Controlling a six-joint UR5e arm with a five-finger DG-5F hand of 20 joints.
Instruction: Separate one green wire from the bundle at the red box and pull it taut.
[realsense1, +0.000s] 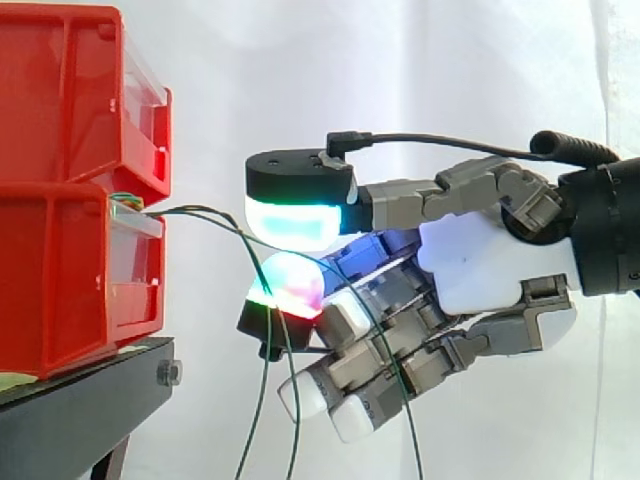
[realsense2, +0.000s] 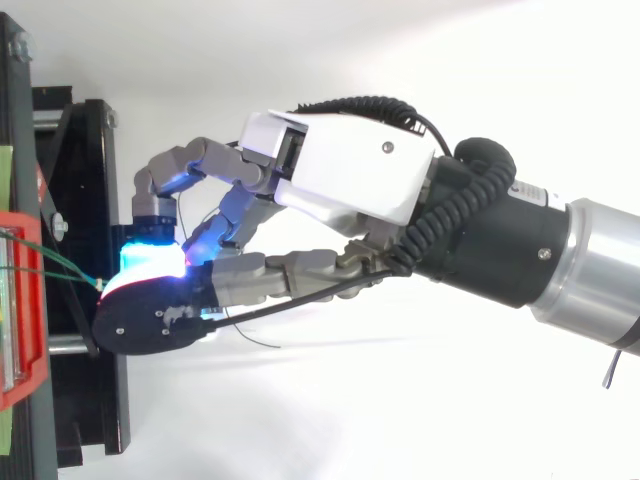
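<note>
While the hand (realsense1: 480, 260) holds one green wire (realsense2: 70, 268) pinched narrowly between two glowing pads (realsense1: 300, 220) just beside the red bins (realsense1: 60, 250), the pull should go straight away from them, slowly, with a firm pinch so the strand cannot slip. The bundle (realsense1: 128, 203) emerges between the two stacked bins; other strands (realsense1: 258, 400) hang slack below the hand.

Two red bins (realsense1: 60, 280) are sitting stacked on one black stand (realsense1: 80, 400), three green wires (realsense1: 195, 211) are trailing from them, and one hand (realsense1: 490, 260) is reaching in.
</note>
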